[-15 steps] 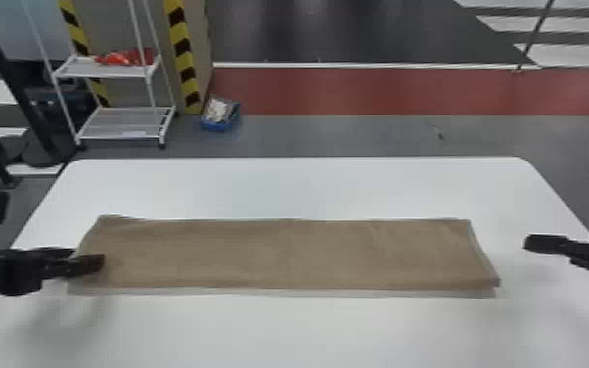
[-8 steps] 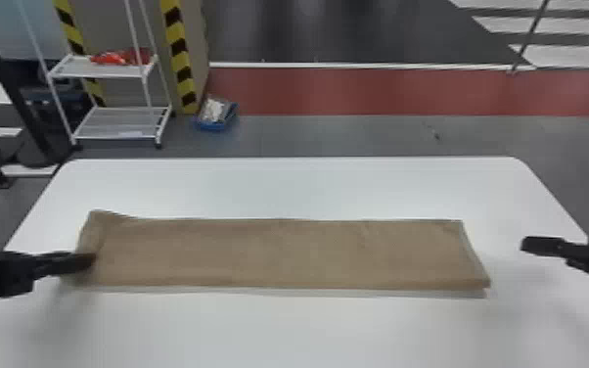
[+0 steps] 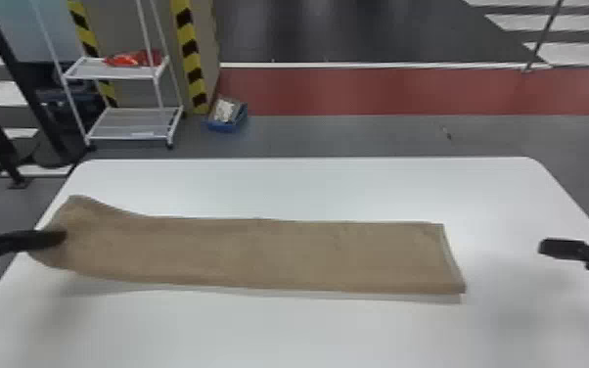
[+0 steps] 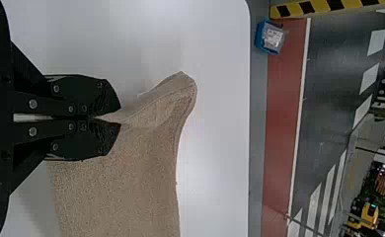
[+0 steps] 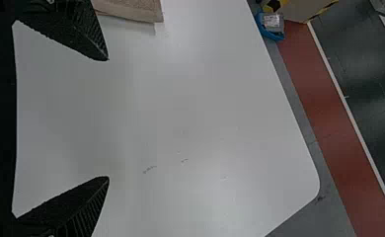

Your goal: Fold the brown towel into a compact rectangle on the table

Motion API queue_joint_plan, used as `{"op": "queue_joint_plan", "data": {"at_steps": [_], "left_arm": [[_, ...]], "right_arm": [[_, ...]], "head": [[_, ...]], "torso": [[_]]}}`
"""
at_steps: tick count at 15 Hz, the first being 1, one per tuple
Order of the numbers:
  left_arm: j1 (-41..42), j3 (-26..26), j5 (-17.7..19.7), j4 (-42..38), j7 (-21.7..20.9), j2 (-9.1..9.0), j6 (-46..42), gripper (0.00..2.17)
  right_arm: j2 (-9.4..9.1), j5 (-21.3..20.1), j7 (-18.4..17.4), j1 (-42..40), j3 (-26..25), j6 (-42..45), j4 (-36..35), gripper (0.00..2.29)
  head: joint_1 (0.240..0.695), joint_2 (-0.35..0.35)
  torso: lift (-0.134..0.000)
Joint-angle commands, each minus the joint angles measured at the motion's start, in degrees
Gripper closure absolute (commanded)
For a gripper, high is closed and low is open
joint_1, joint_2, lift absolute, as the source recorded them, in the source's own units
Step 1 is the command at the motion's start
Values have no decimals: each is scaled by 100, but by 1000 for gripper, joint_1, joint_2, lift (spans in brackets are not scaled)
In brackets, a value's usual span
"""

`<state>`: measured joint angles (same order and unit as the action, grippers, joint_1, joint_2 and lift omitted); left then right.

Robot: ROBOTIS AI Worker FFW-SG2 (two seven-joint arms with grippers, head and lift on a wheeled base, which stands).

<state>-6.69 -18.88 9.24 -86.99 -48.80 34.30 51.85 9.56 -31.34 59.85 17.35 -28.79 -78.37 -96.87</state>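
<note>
The brown towel [image 3: 259, 254], one in all, lay as a long folded strip across one white table [image 3: 308, 333], its left end lifted. Beyond stood one white rack [image 3: 112, 74] with two shelves, and one blue bin [image 3: 225, 128] on the grey floor [image 3: 357, 137]. Of two grippers, the left gripper [image 3: 63, 237] pointed inward, clenched on the towel's raised end; the right gripper [image 3: 543, 247] pointed inward above the table's right side, released, fingers spread well apart.
</note>
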Motion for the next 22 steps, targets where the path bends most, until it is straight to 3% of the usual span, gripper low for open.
{"op": "queue_joint_plan", "data": {"at_steps": [1, 2, 5, 7, 14, 18, 22], "left_arm": [[-25, -265, 131, -380, -156, 60, 805, 2142], [10, -344, 237, -784, -183, 7, 1315, 2142], [115, -335, 263, -2208, -253, -494, 2792, 2142], [115, 34, 131, -2744, -165, -819, 3266, 2142], [-799, 1326, -326, -2902, 626, -1918, 3818, 2142], [-886, 1651, -343, -2946, 828, -2261, 3818, 2142], [-807, 2117, -343, -3052, 995, -2401, 3818, 2145]], "right_arm": [[11, 40, 0, 5, -22, -17, -25, -1], [11, 58, 0, 5, -22, -17, -25, -1], [11, 84, 9, -47, -48, -87, -122, -1], [2, 102, 18, -82, -57, -140, -184, -1], [11, 102, 18, -197, -136, -175, -272, -1], [2, 110, 18, -214, -180, -140, -272, -1], [-7, 163, 9, -232, -241, -87, -272, -1]], "head": [[695, 31], [695, 46], [695, 27], [695, -45], [695, -213], [695, -265], [695, -319]], "torso": [[-128], [-128], [-128], [-128], [-128], [-128], [-128]]}}
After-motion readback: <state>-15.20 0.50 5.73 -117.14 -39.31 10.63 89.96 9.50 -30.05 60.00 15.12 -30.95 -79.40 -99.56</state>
